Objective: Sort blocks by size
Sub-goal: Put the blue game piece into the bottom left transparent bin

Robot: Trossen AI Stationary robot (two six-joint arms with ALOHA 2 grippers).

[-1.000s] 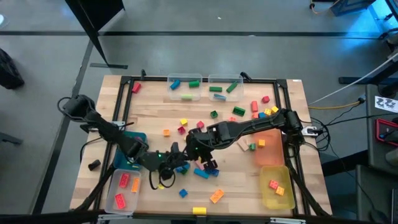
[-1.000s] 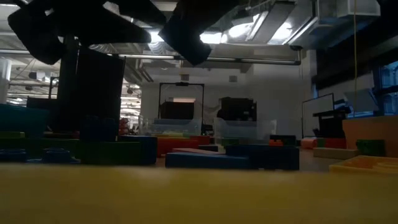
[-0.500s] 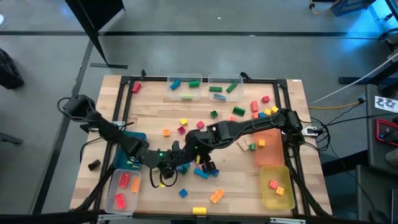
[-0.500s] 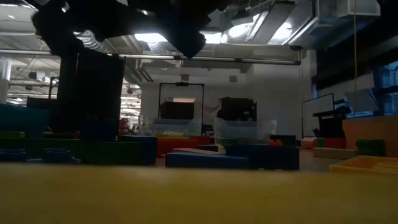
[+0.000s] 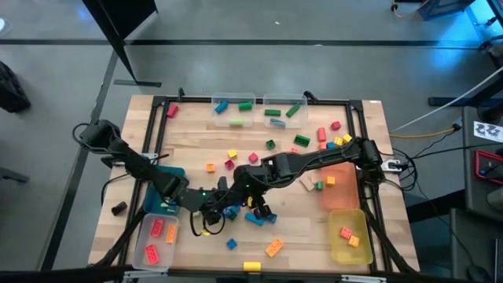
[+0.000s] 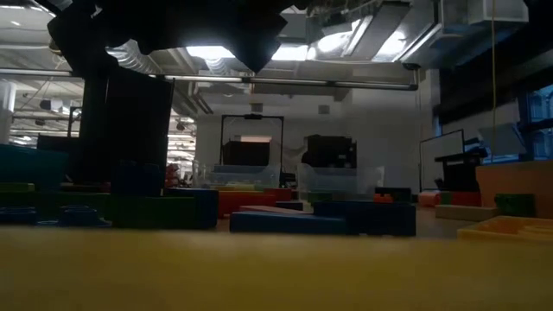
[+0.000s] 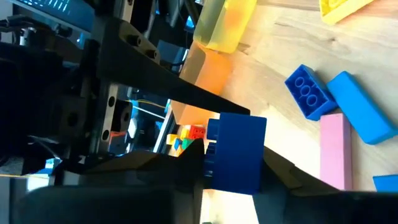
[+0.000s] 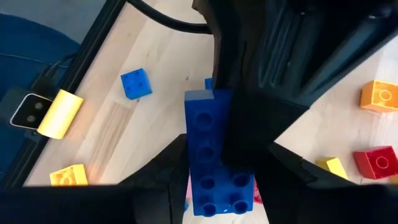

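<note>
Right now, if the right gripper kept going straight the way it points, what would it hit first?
Probably the left gripper. The right gripper, shut on a blue brick, points at it across the table, and the two nearly meet in the high view. How close is unclear.

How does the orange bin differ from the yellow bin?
The orange bin lies midway along the right side; the yellow bin sits in a right corner. The yellow bin holds two orange blocks; whether the orange bin holds any, I cannot tell. Both are open plastic bins.
</note>
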